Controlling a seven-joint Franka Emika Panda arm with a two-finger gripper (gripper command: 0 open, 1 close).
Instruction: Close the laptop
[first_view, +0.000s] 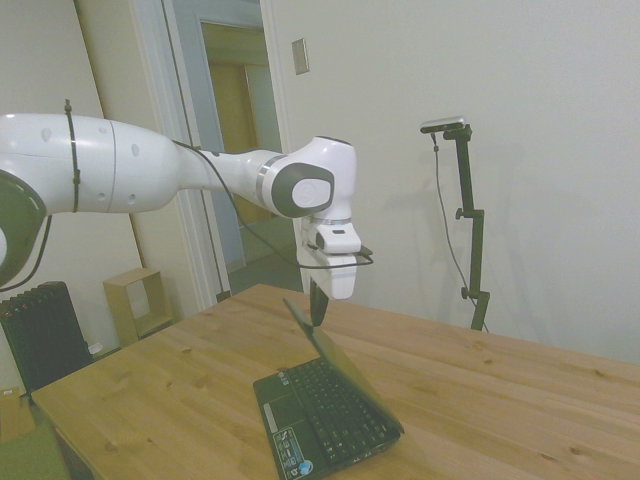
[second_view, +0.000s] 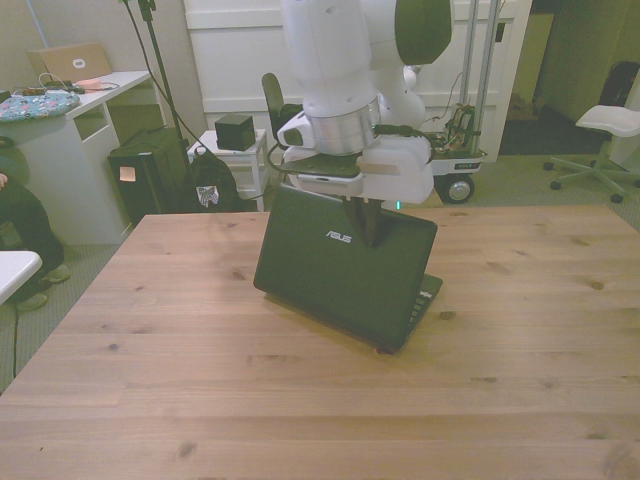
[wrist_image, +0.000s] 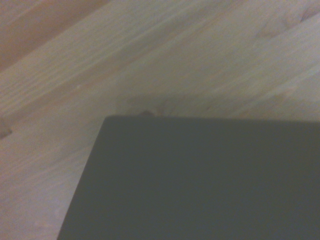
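Note:
The black laptop (first_view: 325, 410) stands open on the wooden table (first_view: 480, 400), its keyboard and palm-rest stickers showing in the side view. Its glossy lid (second_view: 335, 270), with a silver logo, leans back past upright in the front view. My gripper (first_view: 318, 305) hangs point-down at the lid's top edge, against the lid's outer face (second_view: 368, 225). Its dark fingers look pressed together and hold nothing. The wrist view shows a corner of the dark lid (wrist_image: 200, 185) over the table boards.
A white desk (second_view: 70, 110) and a seated person's leg (second_view: 25, 235) lie at the front view's left. An office chair (second_view: 605, 125) stands at its far right. A dark radiator (first_view: 45, 335) and a small wooden shelf (first_view: 135, 300) are beyond the table.

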